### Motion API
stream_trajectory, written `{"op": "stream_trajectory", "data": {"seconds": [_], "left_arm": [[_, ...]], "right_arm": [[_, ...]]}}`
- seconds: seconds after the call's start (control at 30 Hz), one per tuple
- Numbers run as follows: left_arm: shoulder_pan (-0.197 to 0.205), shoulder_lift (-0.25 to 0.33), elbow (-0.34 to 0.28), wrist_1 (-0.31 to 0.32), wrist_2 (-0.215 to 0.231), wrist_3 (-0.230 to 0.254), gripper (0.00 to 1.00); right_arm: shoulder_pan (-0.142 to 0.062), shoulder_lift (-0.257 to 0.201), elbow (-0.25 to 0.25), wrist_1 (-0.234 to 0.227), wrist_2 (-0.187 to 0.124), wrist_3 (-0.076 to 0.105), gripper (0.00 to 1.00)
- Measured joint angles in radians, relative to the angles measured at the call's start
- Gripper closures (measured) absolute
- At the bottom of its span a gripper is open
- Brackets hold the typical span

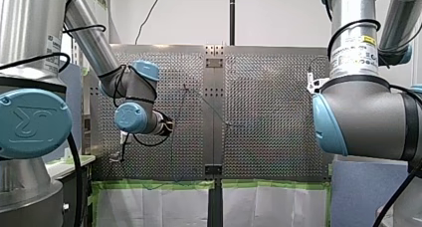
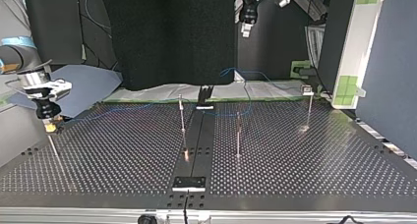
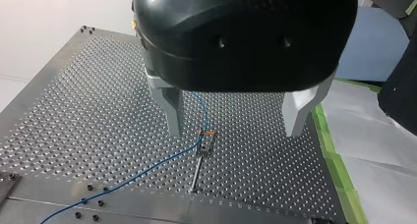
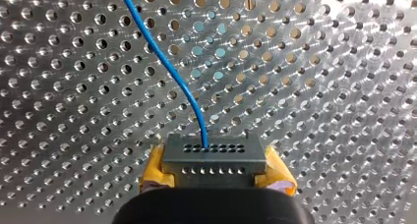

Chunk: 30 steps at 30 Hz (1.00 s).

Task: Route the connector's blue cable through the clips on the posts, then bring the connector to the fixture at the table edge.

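Perforated tabletop (image 2: 123, 150), my right claw (image 4: 216, 169) pinching the connector (image 4: 214, 155) low at the top view's left, blue cable (image 4: 162, 57) trailing off it, my left claw (image 3: 235, 128) wide open, empty, above a clip post (image 3: 203, 146)

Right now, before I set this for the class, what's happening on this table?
My right gripper is shut on the connector, yellow pads at its sides, over the perforated table. The blue cable leads off from the connector across the table. My left gripper hangs open above a post, where the cable meets the clip on top.
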Motion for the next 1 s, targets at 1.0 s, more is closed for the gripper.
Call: {"op": "stream_trajectory", "data": {"seconds": [1.0], "left_arm": [[0.001, 0.000, 0.004, -0.007, 0.000, 0.000, 0.00]], "right_arm": [[0.001, 0.012, 0.008, -0.035, -0.001, -0.004, 1.00]]}}
